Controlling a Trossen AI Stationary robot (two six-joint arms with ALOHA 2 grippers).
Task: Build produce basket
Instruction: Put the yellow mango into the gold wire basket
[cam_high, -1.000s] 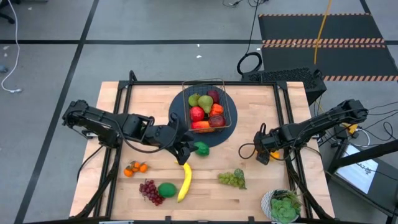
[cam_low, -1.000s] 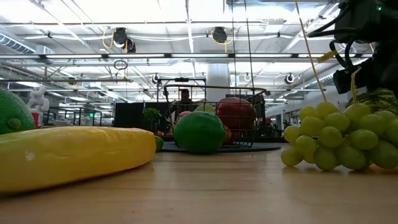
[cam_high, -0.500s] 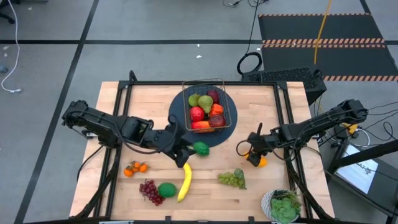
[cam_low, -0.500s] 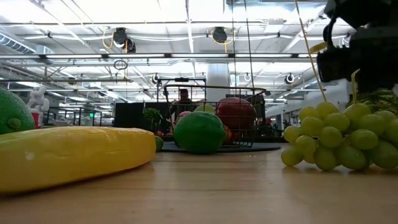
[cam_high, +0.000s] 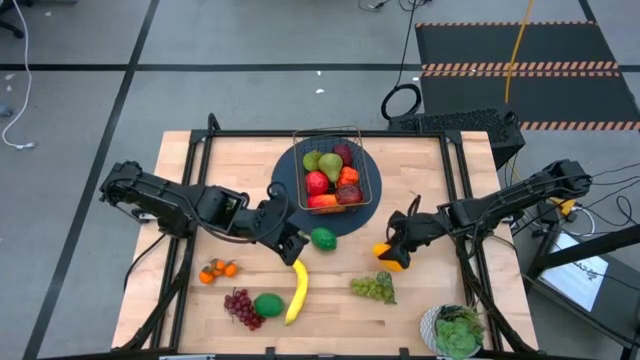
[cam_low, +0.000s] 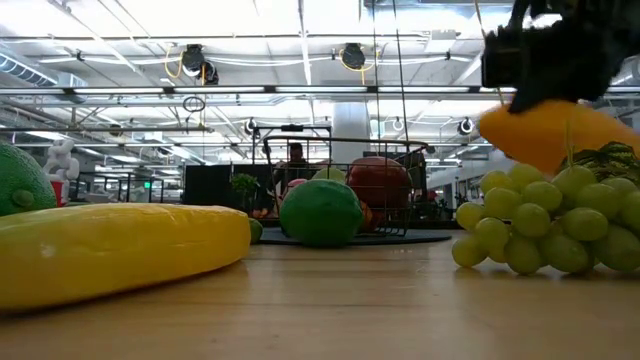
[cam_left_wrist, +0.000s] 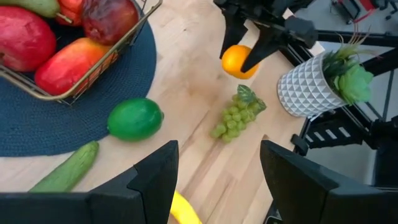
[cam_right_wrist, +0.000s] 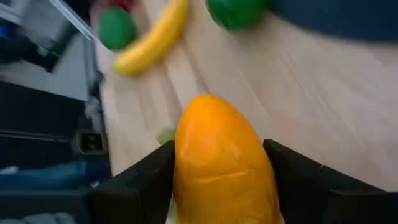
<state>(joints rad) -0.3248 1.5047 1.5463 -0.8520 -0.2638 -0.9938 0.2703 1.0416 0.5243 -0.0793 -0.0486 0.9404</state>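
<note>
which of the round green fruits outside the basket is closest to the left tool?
The lime at the blue mat's edge, right beside the left tool. The other green fruit lies farther off, by the purple grapes.

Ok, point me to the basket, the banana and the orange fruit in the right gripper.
basket (cam_high: 367, 172): high view, right wire rim.
banana (cam_high: 297, 293): high view, middle of its body.
orange fruit (cam_right_wrist: 221, 168): right wrist view, its middle, between the fingers.

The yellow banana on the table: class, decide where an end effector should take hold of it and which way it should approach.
Grip the banana around its middle, coming straight down from above, fingers across its narrow width. It lies flat on the table, long and slim, so the short axis probably fits between the fingers. The lime lies close beside its lower end; the middle looks clearer.
</note>
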